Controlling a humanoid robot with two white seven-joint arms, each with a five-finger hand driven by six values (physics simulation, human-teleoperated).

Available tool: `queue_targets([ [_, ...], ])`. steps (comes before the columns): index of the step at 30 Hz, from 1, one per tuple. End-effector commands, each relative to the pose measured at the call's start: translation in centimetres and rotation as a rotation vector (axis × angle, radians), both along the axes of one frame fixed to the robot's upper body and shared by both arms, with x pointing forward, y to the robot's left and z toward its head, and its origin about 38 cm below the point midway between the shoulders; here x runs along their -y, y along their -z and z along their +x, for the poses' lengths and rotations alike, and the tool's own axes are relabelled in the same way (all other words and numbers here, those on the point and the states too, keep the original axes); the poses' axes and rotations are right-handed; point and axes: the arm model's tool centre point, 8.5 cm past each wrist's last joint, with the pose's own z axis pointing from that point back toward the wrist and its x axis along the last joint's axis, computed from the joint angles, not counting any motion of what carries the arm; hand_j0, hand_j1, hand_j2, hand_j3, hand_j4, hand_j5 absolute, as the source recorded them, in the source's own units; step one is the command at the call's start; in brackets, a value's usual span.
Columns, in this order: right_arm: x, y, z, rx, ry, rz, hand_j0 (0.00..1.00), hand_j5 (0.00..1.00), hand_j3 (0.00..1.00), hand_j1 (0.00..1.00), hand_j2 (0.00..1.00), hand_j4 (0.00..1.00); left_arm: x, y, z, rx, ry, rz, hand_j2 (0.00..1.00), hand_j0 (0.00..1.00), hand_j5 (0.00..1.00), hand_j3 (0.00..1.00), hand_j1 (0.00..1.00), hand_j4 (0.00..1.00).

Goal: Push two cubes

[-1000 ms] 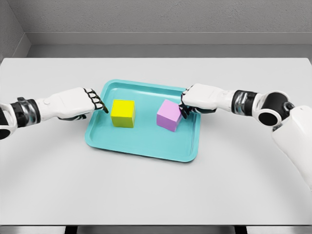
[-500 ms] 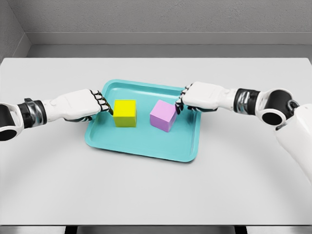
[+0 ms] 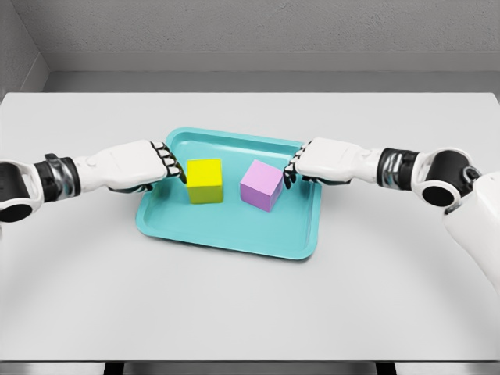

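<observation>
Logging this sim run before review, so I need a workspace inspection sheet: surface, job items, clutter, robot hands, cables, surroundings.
Surface: grey table, teal tray near the middle.
Job's things: yellow cube and pink cube on the tray, apart, pink one turned at an angle.
Clutter: nothing seen.
Robot hands: left robot hand curled, knuckles at the yellow cube's left side; right robot hand curled at the pink cube's right side; neither grasps.
Cables: nothing seen.
Surroundings: grey walls behind the table.
</observation>
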Motion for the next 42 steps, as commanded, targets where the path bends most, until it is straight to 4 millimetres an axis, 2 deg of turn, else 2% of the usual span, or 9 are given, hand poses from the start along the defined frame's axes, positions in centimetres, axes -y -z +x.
queue_targets([
  [1, -0.2, 0.1, 0.0, -0.003, -0.001, 0.003, 0.49, 0.49, 0.49, 0.49, 0.49, 0.49, 0.8, 0.2, 0.0, -0.008, 0.007, -0.013, 0.74, 0.74, 0.74, 0.74, 0.74, 0.74],
  [3, -0.4, 0.9, -0.4, -0.022, -0.011, -0.007, 0.49, 0.49, 0.49, 0.49, 0.49, 0.49, 0.8, 0.2, 0.0, -0.012, 0.007, -0.005, 0.74, 0.74, 0.74, 0.74, 0.74, 0.74],
  [11, -1.7, 1.7, 0.0, -0.042, -0.012, 0.01, 0.49, 0.49, 0.49, 0.49, 0.49, 0.49, 1.4, 0.1, 0.2, -0.011, 0.013, -0.015, 0.74, 0.74, 0.74, 0.74, 0.74, 0.74],
  [17, -1.5, 2.1, 0.5, -0.058, 0.004, 0.012, 0.49, 0.49, 0.49, 0.49, 0.49, 0.49, 1.1, 0.1, 0.4, -0.011, 0.004, -0.016, 0.75, 0.75, 0.75, 0.75, 0.75, 0.75],
  [25, -1.9, 1.5, 2.0, -0.06, 0.024, 0.024, 0.49, 0.49, 0.49, 0.49, 0.49, 0.49, 0.1, 0.4, 0.9, -0.023, -0.028, -0.009, 0.76, 0.76, 0.76, 0.76, 0.76, 0.76],
  [33, -2.1, 0.8, 2.7, -0.047, 0.028, 0.025, 0.49, 0.49, 0.49, 0.49, 0.49, 0.49, 0.2, 0.1, 1.2, -0.016, -0.028, -0.013, 0.76, 0.76, 0.76, 0.76, 0.76, 0.76],
  [42, -3.5, -0.1, 4.0, -0.043, 0.029, 0.047, 0.49, 0.49, 0.49, 0.49, 0.49, 0.49, -1.2, -1.5, 2.0, 0.014, -0.069, -0.027, 0.77, 0.77, 0.77, 0.77, 0.77, 0.77],
])
